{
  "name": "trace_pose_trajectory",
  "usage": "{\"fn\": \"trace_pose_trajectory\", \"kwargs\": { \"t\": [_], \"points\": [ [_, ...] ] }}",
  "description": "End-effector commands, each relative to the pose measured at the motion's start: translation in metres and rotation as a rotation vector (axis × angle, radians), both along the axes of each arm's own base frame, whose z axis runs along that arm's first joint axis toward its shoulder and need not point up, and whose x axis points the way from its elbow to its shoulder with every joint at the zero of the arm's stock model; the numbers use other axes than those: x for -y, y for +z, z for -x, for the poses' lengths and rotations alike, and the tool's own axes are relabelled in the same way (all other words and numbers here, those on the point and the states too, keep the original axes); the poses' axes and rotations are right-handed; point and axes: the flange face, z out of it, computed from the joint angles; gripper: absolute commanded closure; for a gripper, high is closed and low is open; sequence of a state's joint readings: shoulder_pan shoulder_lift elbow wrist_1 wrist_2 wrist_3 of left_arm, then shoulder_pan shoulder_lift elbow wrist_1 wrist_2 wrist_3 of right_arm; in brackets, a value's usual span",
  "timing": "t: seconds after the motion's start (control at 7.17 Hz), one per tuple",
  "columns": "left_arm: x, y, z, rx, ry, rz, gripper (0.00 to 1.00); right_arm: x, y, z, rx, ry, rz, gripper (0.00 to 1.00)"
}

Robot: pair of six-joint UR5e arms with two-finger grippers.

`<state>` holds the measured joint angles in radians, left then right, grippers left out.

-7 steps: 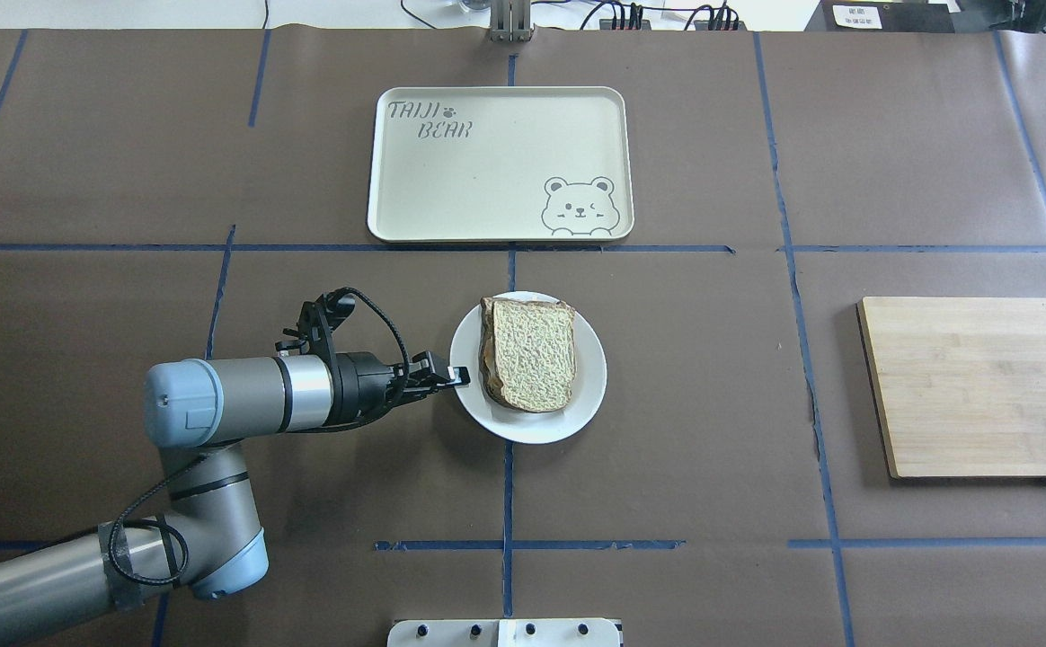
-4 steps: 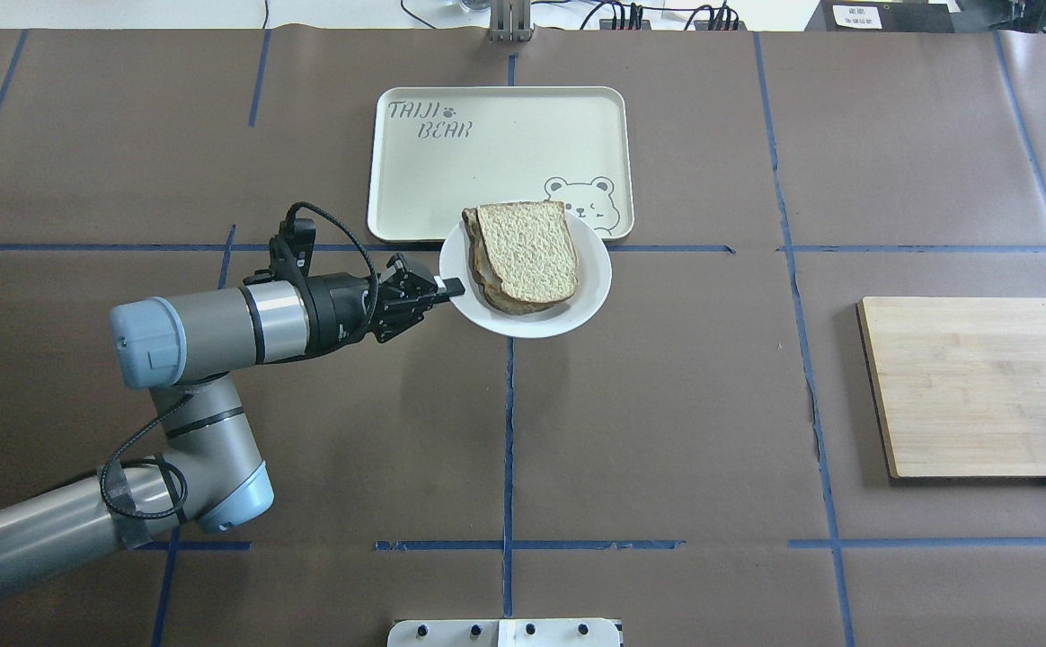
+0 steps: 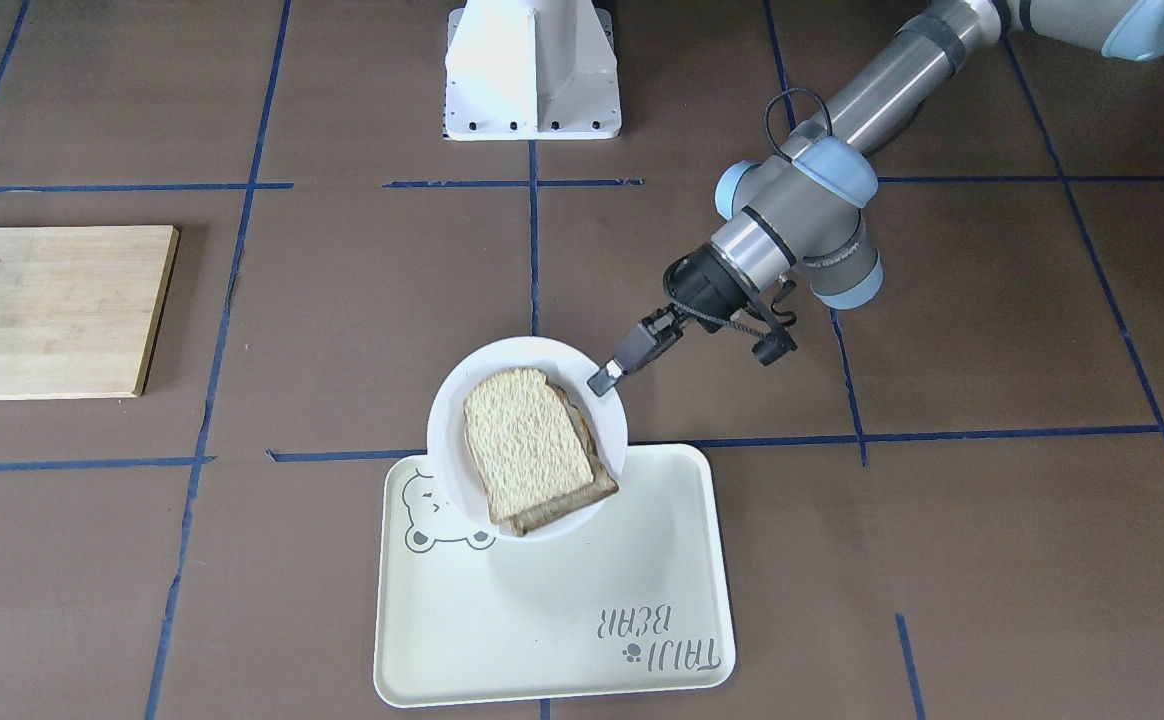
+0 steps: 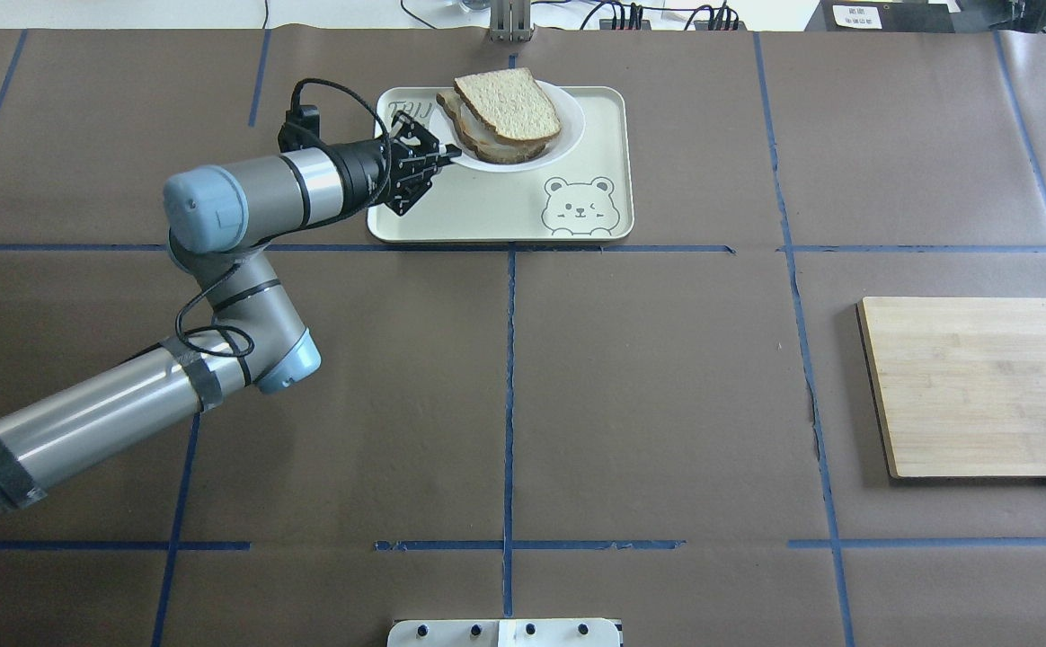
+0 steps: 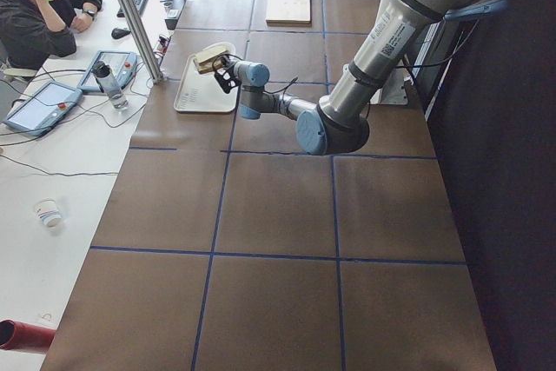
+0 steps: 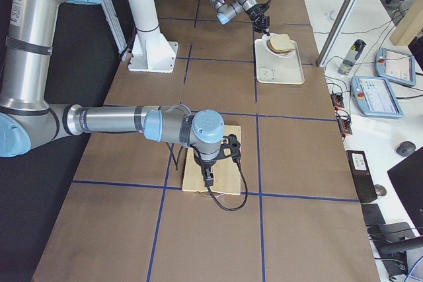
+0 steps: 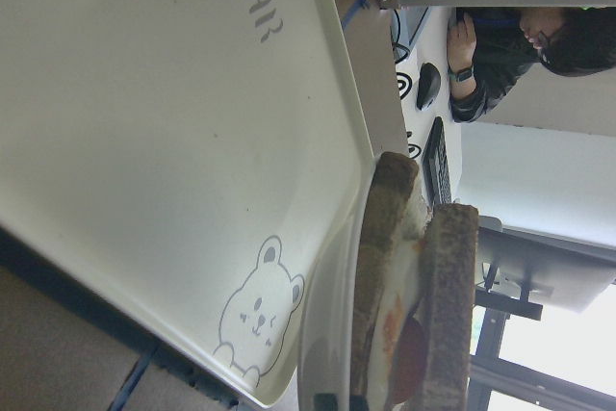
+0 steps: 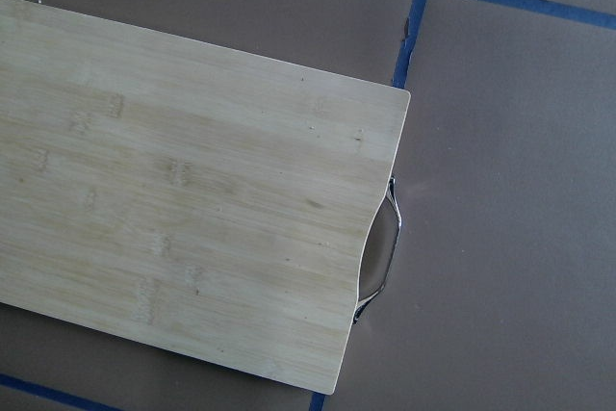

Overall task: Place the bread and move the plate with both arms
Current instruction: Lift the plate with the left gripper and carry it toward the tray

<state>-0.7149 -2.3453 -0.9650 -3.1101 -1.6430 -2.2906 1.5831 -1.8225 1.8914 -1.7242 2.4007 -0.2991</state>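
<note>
Left gripper (image 4: 449, 159) clamped on plate (image 4: 571, 124) rim, plate held up above tray (image 4: 487, 211). Bread (image 4: 507, 106) on plate, atop darker slice (image 4: 465, 135). Right gripper (image 6: 207, 177) over board (image 4: 981, 386), well apart from tray; opening can't be told.

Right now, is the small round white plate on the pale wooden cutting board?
No, the plate is over the cream rectangular tray, far from the board.

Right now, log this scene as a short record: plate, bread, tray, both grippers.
plate: white, held by its rim, raised above the tray
bread: pale slice atop a darker slice on the plate
tray: cream, bear drawing, flat on the table
left gripper: shut on the plate's rim
right gripper: above the cutting board, state unclear
</note>
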Motion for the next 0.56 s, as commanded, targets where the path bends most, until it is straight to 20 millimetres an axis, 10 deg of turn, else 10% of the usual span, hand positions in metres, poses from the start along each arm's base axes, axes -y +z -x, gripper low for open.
{"fn": "trace_pose_trajectory", "kwargs": {
  "t": [0.0,0.42],
  "points": [
    [0.058,0.017,0.008,0.035,-0.056,0.106,1.0,0.0,0.0,0.0,0.0,0.0,0.0,0.0],
    [0.063,-0.008,-0.009,0.027,-0.046,0.096,1.0,0.0,-0.001,0.0,0.0,0.0,-0.002,0.0]
  ]
}}
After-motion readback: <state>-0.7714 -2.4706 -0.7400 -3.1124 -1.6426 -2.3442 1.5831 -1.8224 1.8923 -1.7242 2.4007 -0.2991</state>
